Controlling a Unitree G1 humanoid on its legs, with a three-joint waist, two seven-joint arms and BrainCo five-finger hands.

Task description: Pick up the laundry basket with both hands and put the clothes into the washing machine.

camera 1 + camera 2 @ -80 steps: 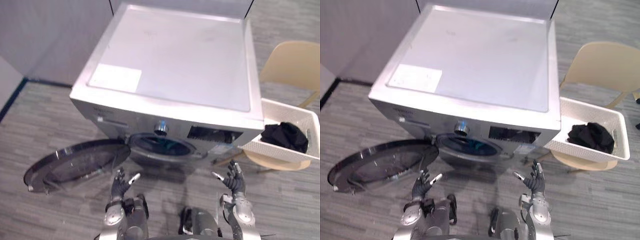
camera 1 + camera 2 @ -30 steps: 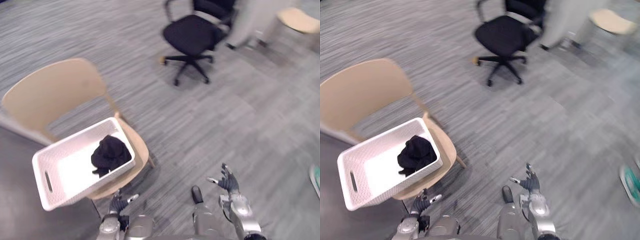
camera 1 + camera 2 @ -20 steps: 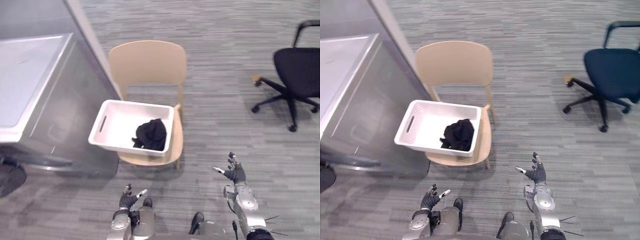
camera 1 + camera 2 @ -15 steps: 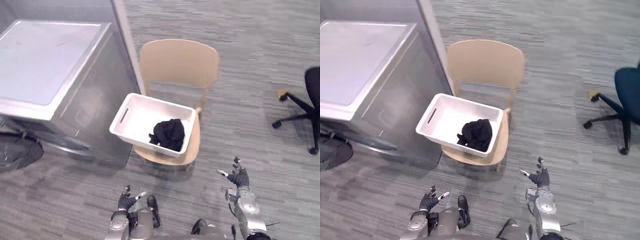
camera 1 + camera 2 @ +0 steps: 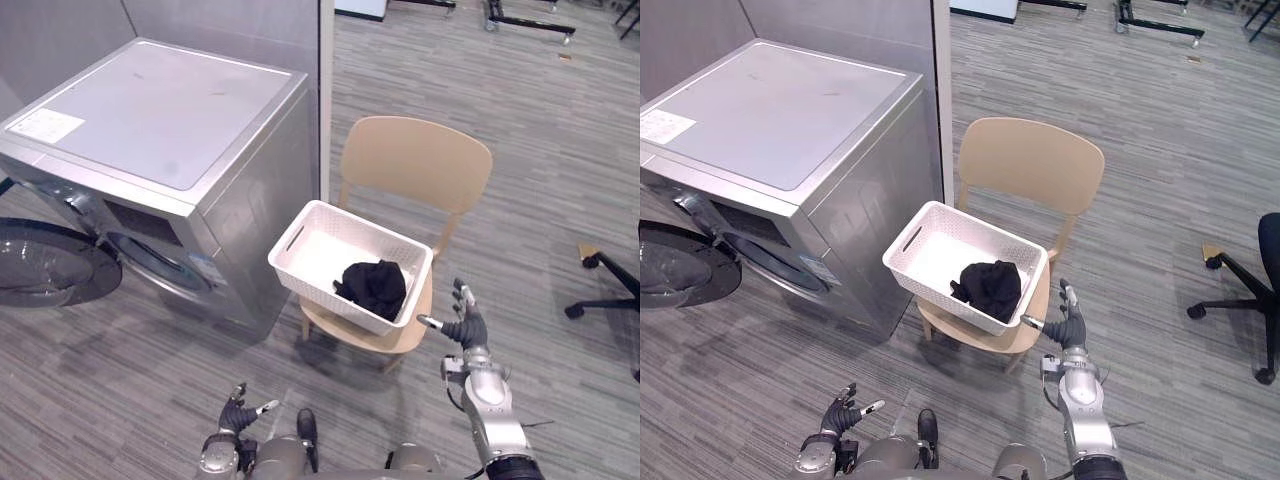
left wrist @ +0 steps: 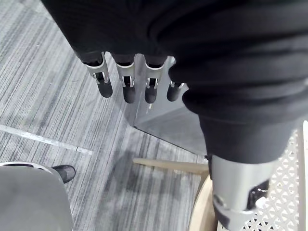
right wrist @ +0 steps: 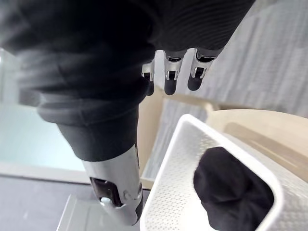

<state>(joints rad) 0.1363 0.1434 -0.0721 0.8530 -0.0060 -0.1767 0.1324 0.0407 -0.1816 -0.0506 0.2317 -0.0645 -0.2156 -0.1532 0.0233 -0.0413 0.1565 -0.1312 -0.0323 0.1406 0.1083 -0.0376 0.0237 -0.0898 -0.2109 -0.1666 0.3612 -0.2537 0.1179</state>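
Note:
A white laundry basket (image 5: 310, 232) rests tilted on a beige chair (image 5: 412, 165), to the right of the silver washing machine (image 5: 170, 110). Black clothes (image 5: 375, 287) lie in the basket's near right corner. My right hand (image 5: 465, 328) is raised with straight, spread fingers just right of the basket's near corner, not touching it. In the right wrist view the basket (image 7: 173, 202) and the clothes (image 7: 231, 187) show past the fingers (image 7: 172, 79). My left hand (image 5: 238, 410) hangs beside my leg, well short of the basket, fingers (image 6: 127, 82) relaxed and holding nothing.
The washer's round door (image 5: 45, 265) stands swung open at the left, low over the floor. A grey partition wall (image 5: 225, 20) stands behind the machine. An office chair's wheeled base (image 5: 1240, 285) shows at the right edge. Grey carpet lies between me and the chair.
The camera has swung round, so chair and basket now sit in the middle of the view, with the washer at the left. My right hand is higher and closer to the basket. Both hands stay open.

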